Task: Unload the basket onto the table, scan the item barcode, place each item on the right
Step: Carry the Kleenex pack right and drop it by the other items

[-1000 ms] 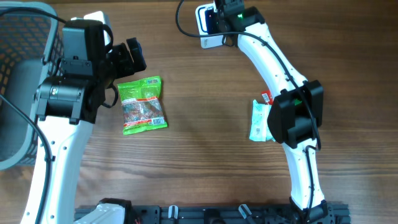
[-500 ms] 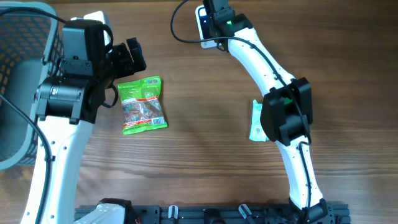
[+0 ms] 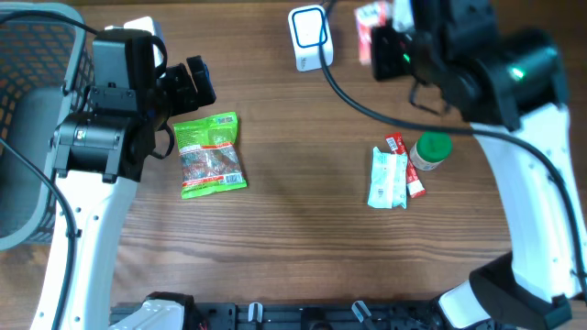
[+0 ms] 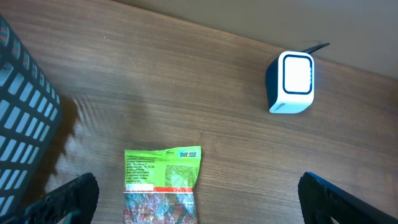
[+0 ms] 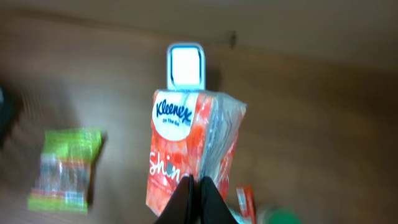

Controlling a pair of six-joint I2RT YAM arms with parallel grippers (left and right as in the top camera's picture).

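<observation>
**Wooden tabletop, tissue pack held up near the scanner**

Brown wood grain is filling every view, and the right wrist picture is coming out blurred. The right gripper (image 5: 198,186) is pinching the Kleenex pack (image 5: 186,149) with its fingers together, holding it near the scanner (image 5: 186,65). From overhead, the arm is hiding most of that pack. The left gripper (image 4: 198,202) is hanging with jaws wide apart over the green snack bag (image 4: 163,180), whose lower end is running off the frame. The basket (image 3: 27,55) is sitting cut off at the left edge.

The orange tissue pack (image 5: 181,155) carries the brand name "Kleenex" in a white oval.
</observation>
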